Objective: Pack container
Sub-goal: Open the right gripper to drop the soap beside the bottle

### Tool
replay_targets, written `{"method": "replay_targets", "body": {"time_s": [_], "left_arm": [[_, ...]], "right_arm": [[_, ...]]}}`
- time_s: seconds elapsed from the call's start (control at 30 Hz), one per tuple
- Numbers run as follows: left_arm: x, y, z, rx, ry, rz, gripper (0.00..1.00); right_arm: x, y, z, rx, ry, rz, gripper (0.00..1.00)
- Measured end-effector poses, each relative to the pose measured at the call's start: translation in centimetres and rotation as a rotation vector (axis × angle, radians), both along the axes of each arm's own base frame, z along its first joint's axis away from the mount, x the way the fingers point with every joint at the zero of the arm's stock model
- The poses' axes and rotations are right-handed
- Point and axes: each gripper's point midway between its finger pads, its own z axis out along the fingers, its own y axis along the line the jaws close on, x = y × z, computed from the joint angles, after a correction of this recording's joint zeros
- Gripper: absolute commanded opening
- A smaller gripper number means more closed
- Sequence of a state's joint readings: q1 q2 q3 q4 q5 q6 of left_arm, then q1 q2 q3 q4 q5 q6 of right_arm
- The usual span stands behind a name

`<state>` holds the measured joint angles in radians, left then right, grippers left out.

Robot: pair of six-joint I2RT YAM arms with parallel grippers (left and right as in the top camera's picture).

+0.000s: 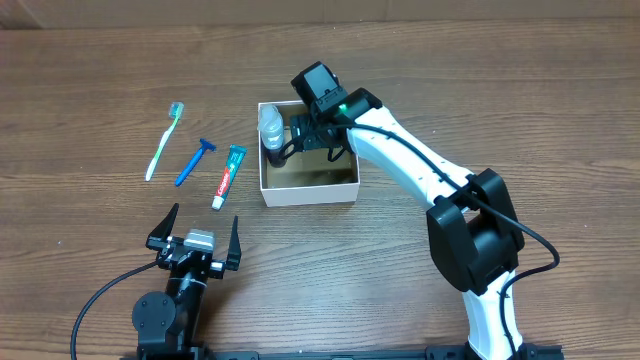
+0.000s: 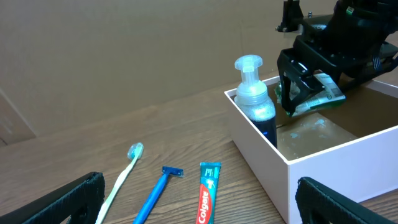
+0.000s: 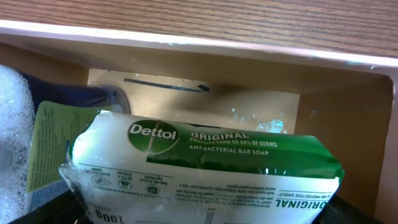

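- Container (image 1: 310, 191): a lidless square box with thin white walls and a brown floor. It stands upright on the wooden table (image 1: 100, 60), near the middle of the overhead view.
- Pump bottle (image 1: 271, 128): stands upright inside the container, against its left wall and at the far corner. The clear pump head rises above the rim.
- Right gripper (image 1: 312, 138): reaches down into the container from its far right side, just beside the pump bottle. The jaws are clamped on a soap pack (image 2: 320, 94), one finger on each side.
- Soap pack: white and green, marked "Dettol Original". It is inside the container, tilted, and in the left wrist view it looks clear of the brown floor.
- Left gripper (image 1: 205, 215): hangs over the table outside the container, off its near left corner. The jaws stand wide apart with nothing between them.
- Toothpaste tube (image 1: 228, 176): lies flat on the table just left of the container.
- Blue razor (image 1: 195, 160): lies left of the toothpaste, farther from the container.
- Toothbrush (image 1: 165, 140): pale green, farthest left of the container. The three items lie side by side without touching.
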<state>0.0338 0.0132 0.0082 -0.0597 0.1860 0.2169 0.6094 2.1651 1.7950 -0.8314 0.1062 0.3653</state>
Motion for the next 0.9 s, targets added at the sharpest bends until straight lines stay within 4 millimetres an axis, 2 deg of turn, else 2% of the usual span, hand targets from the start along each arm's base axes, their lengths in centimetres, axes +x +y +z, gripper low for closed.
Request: {"method": "replay_targets", "body": {"time_s": [0.5, 0.57, 0.7, 0.8, 0.9], "left_arm": [[0.0, 0.0, 0.0, 0.0, 0.0, 0.0, 1.0], [0.0, 0.01, 0.0, 0.0, 0.0, 0.0, 1.0], [0.0, 0.01, 0.0, 0.0, 0.0, 0.0, 1.0], [0.0, 0.01, 0.0, 0.0, 0.0, 0.0, 1.0], [0.0, 0.0, 0.0, 0.0, 0.0, 0.0, 1.0]], "right_arm": [[0.16, 0.15, -0.12, -0.016, -0.014, 0.044, 0.85], [0.26, 0.22, -0.08, -0.017, -0.019, 0.05, 0.88], [0.31, 0.25, -0.07, -0.019, -0.023, 0.06, 0.89], [0.33, 0.26, -0.06, -0.022, -0.025, 0.067, 0.96], [0.35, 0.4, -0.02, -0.02, -0.028, 0.072, 0.96]]}}
